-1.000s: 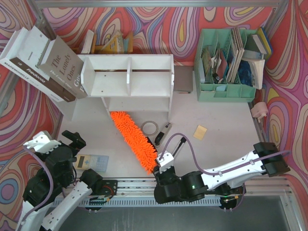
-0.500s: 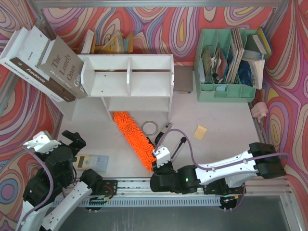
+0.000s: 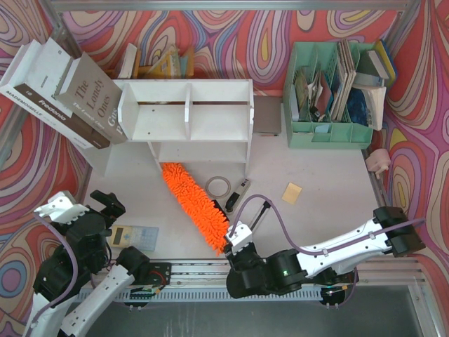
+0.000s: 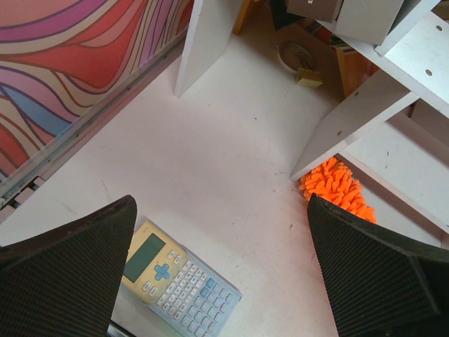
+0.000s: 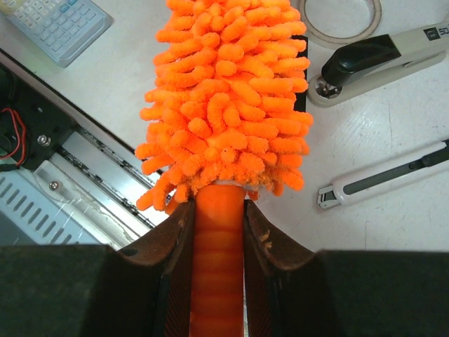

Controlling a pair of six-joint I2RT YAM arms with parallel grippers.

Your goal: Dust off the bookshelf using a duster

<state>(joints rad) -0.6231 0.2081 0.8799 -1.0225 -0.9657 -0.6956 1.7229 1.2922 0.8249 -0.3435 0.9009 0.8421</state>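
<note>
Broadly, the table (image 3: 316,168) carries the bookshelf (image 3: 186,119) at its far side, open face toward the arms, presumably so a sweep can reach inside. Big books (image 3: 77,98) lean against its left panel; one cover reads "The Lonely Ones", one spine "Fredonia". The duster (image 3: 195,203) lies slanted, fluffy tip at the lower tier's mouth. The right gripper (image 5: 216,232) has its jaws clamped on the orange handle just behind the fluff, likely for control. The left gripper (image 4: 224,270) hangs with jaws wide, empty, above a calculator (image 4: 179,277). The stapler (image 5: 379,60) has a label too small to read.
</note>
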